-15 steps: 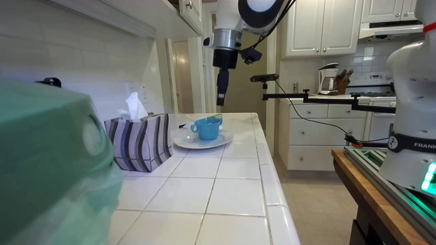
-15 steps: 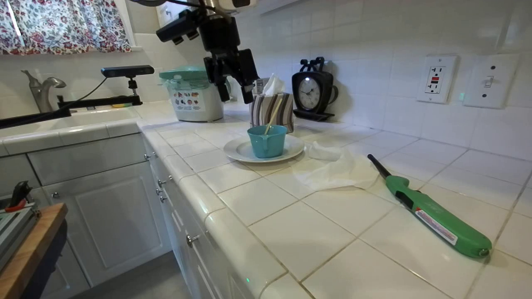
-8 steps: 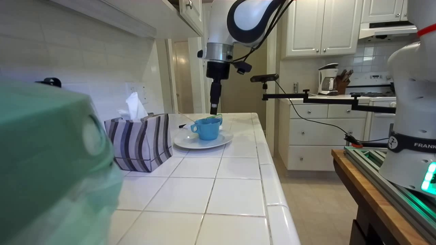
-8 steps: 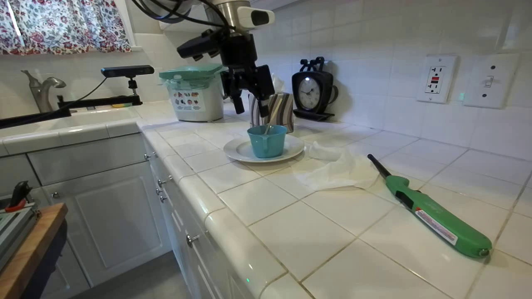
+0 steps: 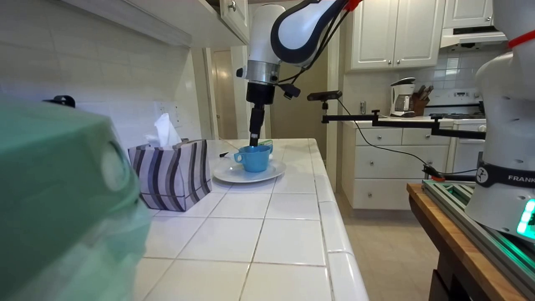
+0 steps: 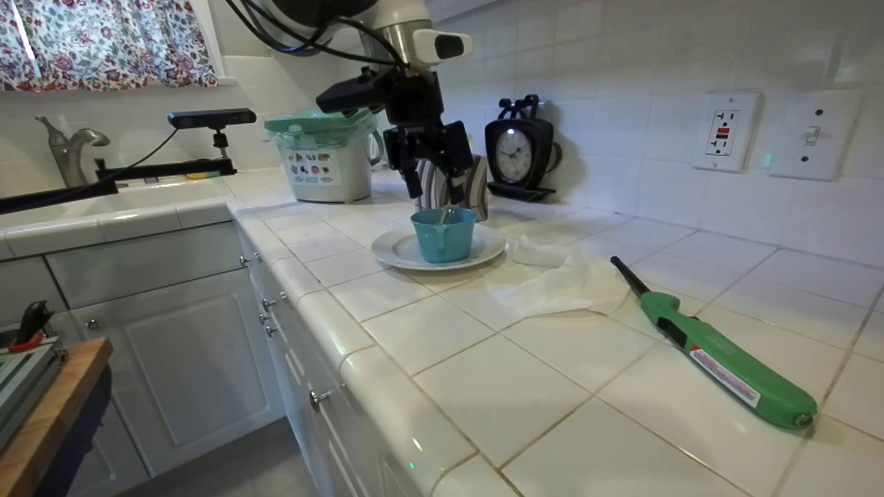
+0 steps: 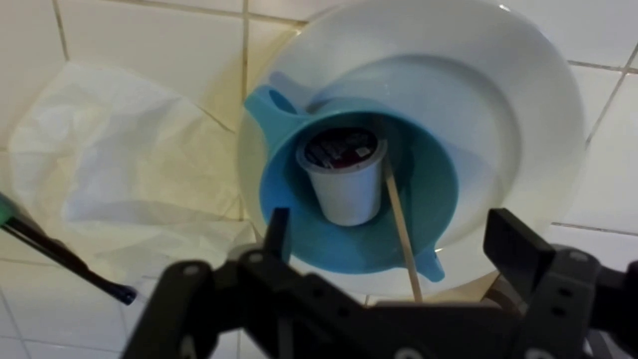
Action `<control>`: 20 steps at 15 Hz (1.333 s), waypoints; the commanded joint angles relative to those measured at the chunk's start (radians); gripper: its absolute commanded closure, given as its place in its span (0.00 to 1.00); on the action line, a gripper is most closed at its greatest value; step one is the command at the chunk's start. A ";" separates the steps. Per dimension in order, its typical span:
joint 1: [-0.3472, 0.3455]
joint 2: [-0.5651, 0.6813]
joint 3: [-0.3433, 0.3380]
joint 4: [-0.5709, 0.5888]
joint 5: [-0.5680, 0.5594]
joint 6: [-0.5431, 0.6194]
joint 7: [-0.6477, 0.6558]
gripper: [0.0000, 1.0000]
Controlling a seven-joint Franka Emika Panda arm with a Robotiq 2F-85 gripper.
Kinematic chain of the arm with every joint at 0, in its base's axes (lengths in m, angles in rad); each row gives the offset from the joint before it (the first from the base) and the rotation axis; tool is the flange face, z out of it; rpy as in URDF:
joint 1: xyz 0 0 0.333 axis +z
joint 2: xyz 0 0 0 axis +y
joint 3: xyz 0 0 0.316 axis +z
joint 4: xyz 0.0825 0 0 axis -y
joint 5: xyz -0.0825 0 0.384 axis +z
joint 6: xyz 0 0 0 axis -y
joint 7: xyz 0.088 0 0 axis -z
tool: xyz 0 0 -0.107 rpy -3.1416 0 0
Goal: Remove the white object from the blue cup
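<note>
The blue cup (image 5: 256, 162) stands upright on a white plate in both exterior views, also here (image 6: 442, 240). In the wrist view, a small white pod (image 7: 349, 194) with a dark printed lid sits tilted inside the cup (image 7: 339, 249). A thin wooden stick (image 7: 399, 224) leans in the cup beside the pod and over the rim. My gripper (image 7: 390, 219) is open and empty, its fingers wide apart. In the exterior views the gripper (image 6: 436, 195) hangs just above the cup's rim, with its tips (image 5: 253, 141) close to the opening. The pod is hidden in both exterior views.
The white plate (image 6: 395, 250) is under the cup. A crumpled tissue (image 6: 566, 279) and a green lighter (image 6: 732, 366) lie beside it. A striped tissue box (image 5: 171, 175), a clock (image 6: 514, 153) and a green-lidded bin (image 6: 321, 159) stand on the counter. A cabinet (image 5: 200, 19) hangs above.
My gripper has come down and across from above until it is just over the cup. It stays open. The cup, plate and stick have not moved.
</note>
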 commanded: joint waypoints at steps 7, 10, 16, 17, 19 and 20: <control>-0.002 0.069 0.007 0.042 -0.023 -0.005 0.058 0.00; -0.003 0.077 0.011 0.076 -0.014 -0.027 0.061 0.00; -0.002 0.086 -0.007 0.129 -0.046 -0.082 0.097 0.06; -0.003 0.086 -0.010 0.136 -0.053 -0.098 0.100 0.23; -0.005 0.087 -0.020 0.148 -0.066 -0.117 0.106 0.30; -0.007 0.085 -0.022 0.153 -0.068 -0.131 0.105 0.35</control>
